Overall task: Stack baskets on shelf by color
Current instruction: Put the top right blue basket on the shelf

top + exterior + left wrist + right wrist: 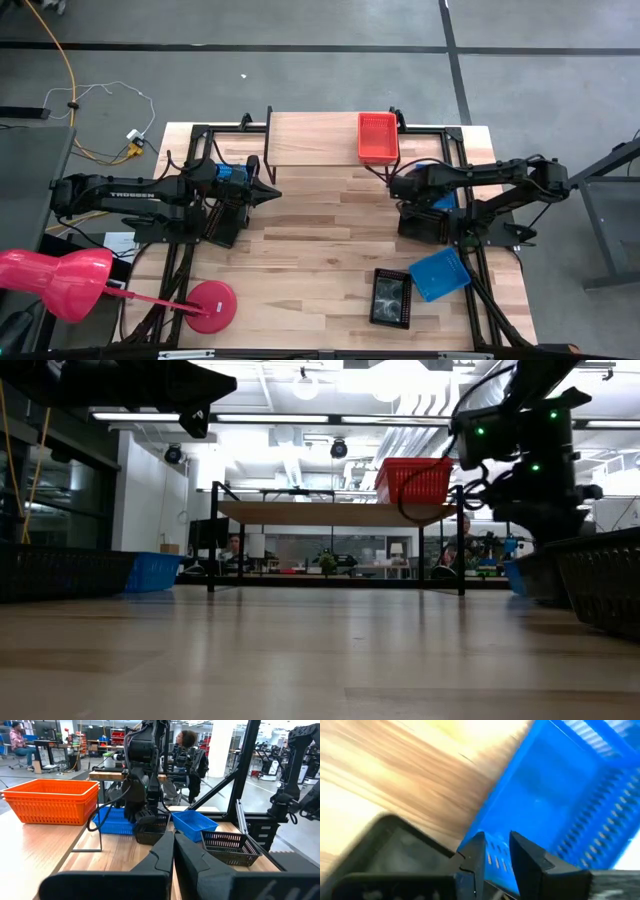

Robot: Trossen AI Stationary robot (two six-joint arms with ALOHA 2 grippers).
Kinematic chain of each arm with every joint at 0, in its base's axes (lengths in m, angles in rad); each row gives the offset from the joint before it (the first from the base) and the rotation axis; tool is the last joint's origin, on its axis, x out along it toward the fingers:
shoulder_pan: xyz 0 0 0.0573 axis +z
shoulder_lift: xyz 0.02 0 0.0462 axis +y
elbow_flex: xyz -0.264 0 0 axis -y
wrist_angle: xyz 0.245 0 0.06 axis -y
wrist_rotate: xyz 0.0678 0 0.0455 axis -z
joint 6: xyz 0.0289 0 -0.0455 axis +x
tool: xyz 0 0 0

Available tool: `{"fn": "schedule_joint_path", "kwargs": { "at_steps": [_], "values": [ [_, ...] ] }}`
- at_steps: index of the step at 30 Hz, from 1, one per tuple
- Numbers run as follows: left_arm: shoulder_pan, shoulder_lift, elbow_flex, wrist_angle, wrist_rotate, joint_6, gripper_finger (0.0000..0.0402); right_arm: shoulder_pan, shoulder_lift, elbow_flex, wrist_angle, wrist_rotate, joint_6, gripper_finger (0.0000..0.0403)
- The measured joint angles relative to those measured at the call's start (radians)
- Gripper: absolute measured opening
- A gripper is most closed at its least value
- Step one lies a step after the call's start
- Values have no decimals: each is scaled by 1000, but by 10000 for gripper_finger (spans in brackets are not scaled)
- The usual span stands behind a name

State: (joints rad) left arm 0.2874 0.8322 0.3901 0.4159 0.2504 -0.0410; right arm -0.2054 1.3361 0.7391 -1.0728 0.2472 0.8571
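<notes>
A red-orange basket [378, 137] stands on the right end of the light-wood shelf [310, 140]; the left wrist view shows it as a short stack [50, 800]. My right gripper [395, 183] is low over a blue basket [560, 790] beside a black basket [395, 850], and is shut on the blue one. A second blue basket [440, 273] and black basket [391, 297] lie flat on the table near the right front. My left gripper [275, 192] is shut, holds nothing and hovers left of centre. More blue [155, 572] and black [60, 572] baskets sit under the left arm. My right gripper has a mesh side wall of the blue basket [495, 860] between its two fingers, at the rim, next to the black basket. The fingers [145, 815] come from above, pointing down. Whether the basket is lifted clear of the table I cannot tell.
The shelf's left and middle parts [300, 140] are bare wood. A pink lamp with a round base [210, 305] stands at the near left corner. Black frame bars [480, 300] run along the table's sides. People sit in the room behind.
</notes>
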Motion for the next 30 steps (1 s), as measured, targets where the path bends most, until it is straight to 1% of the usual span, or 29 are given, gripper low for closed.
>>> {"fn": "schedule_joint_path", "kwargs": {
  "at_steps": [6, 10, 13, 18, 21, 26, 30],
  "values": [
    [0, 0, 0, 0, 0, 0, 0, 0, -1, 0, 114, -4, -51, 77],
    [0, 0, 0, 0, 0, 0, 0, 0, -10, 0, 128, -4, -77, 77],
    [0, 0, 0, 0, 0, 0, 0, 0, -40, 0, 127, 3, -81, 77],
    [0, 0, 0, 0, 0, 0, 0, 3, -129, 0, 92, 13, -91, 78],
    [0, 0, 0, 0, 0, 0, 0, 5, -184, 0, 67, 0, -99, 78],
    [0, 0, 0, 0, 0, 0, 0, 45, -237, 0, 112, -73, -141, 78],
    [0, 0, 0, 0, 0, 0, 0, 83, -233, 0, 163, -62, -161, 78]
  ]
}}
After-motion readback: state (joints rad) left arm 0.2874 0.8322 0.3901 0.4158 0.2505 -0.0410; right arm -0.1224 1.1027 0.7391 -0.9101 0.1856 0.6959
